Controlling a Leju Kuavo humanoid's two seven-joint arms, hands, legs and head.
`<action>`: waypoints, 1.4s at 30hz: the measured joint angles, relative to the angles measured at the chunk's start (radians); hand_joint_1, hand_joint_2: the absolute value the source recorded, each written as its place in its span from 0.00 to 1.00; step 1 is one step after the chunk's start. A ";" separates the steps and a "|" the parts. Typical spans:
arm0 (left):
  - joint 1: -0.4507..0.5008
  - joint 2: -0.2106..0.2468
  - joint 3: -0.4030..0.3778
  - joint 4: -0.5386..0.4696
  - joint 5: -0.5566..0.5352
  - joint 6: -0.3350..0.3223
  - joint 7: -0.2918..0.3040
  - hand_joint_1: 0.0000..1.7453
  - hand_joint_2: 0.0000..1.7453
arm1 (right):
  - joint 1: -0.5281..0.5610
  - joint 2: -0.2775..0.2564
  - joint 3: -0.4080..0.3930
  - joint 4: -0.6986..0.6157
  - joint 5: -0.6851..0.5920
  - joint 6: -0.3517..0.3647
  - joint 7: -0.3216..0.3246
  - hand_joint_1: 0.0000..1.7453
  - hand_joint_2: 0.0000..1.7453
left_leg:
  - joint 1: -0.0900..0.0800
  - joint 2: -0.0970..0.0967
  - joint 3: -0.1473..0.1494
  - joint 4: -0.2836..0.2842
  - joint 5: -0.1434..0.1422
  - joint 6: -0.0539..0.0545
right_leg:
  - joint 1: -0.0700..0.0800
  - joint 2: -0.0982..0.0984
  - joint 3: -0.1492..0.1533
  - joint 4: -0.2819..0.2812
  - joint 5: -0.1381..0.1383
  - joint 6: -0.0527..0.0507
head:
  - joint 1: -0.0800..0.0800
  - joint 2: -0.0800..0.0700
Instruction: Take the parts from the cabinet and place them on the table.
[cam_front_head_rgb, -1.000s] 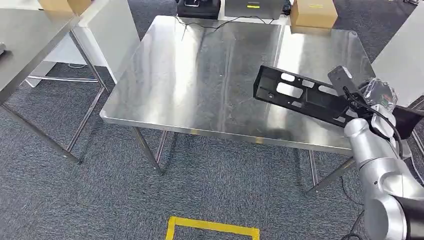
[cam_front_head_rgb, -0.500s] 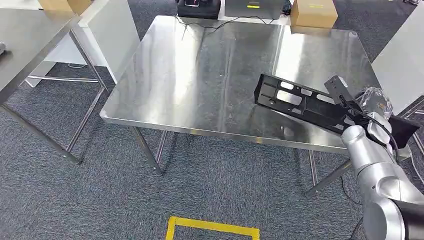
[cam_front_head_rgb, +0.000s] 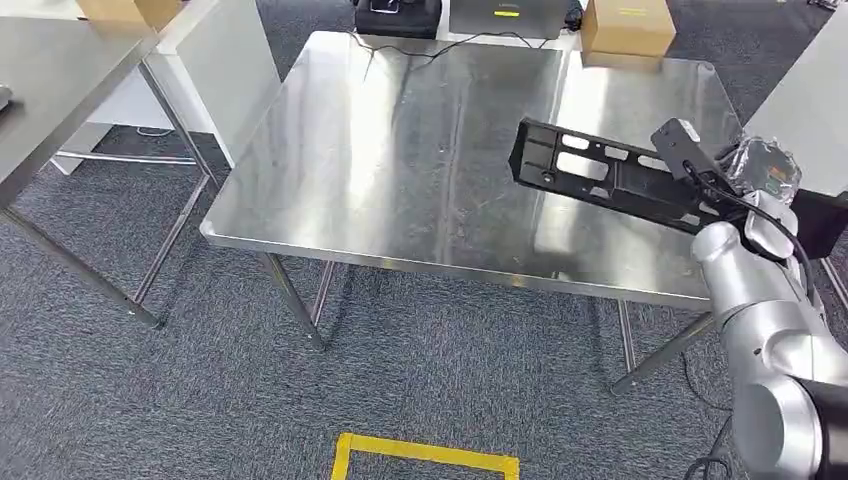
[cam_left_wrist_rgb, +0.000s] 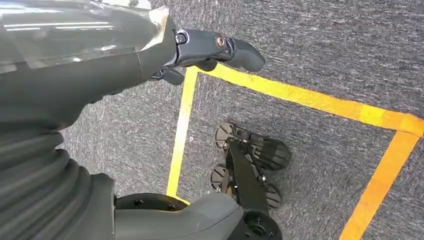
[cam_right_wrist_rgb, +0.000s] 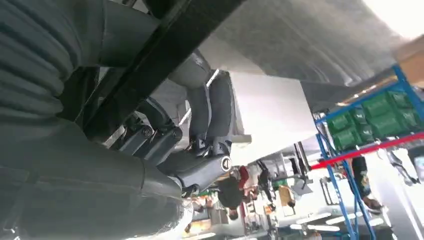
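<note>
**Black bracket held over the steel tabletop's right side**

The stainless tabletop (cam_front_head_rgb: 420, 150) stood on thin metal legs over grey carpet (cam_front_head_rgb: 150, 380), its polished sheet streaked with glare. A cardboard box (cam_front_head_rgb: 627, 27) sat at its far right corner, with dark equipment and a cable just beyond the far edge. A second steel table (cam_front_head_rgb: 50, 80) stood to the left, and a strip of yellow floor tape (cam_front_head_rgb: 425, 455) marked the carpet near the robot.

From the head view, the right arm reached in from the lower right, and the right robot hand (cam_front_head_rgb: 765, 180) held one end of a long black metal bracket (cam_front_head_rgb: 600, 175) with cut-out slots. The bracket stretched leftward over the right part of the tabletop; whether it touched the surface could not be told.

The right wrist view showed what the head view hid: the fingers (cam_right_wrist_rgb: 210, 112) curled around the bracket's dark bar (cam_right_wrist_rgb: 165, 55), the steel sheet behind them. It also caught blue shelving with green bins (cam_right_wrist_rgb: 380, 120) and a person (cam_right_wrist_rgb: 231, 192) standing far off in the room.

The left wrist view looked at the carpet and the yellow tape. There the left robot hand (cam_left_wrist_rgb: 200, 52) hung with nothing in it, its dark fingers bent loosely inward.
</note>
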 joint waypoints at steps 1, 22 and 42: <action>0.000 0.000 0.000 0.000 -0.003 0.000 0.000 0.00 1.00 | -0.009 0.001 0.003 0.000 0.004 0.002 0.000 1.00 1.00 | 0.000 0.000 0.000 0.000 0.000 0.000 | 0.000 0.000 0.000 0.000 0.000 0.000 | 0.000 0.000; 0.000 0.000 0.000 0.000 -0.003 -0.002 0.000 0.00 1.00 | -0.062 0.039 0.025 0.000 0.034 0.024 0.000 1.00 1.00 | 0.000 0.000 0.000 0.000 0.000 0.000 | 0.000 0.000 0.000 0.000 0.000 0.000 | 0.000 0.000; 0.000 -0.003 0.000 0.000 -0.001 0.001 0.002 0.00 1.00 | -0.056 0.055 0.037 -0.003 0.041 0.031 0.002 1.00 1.00 | 0.018 0.008 0.022 -0.020 0.002 0.019 | -0.014 -0.007 -0.155 0.250 -0.060 0.031 | 0.006 0.000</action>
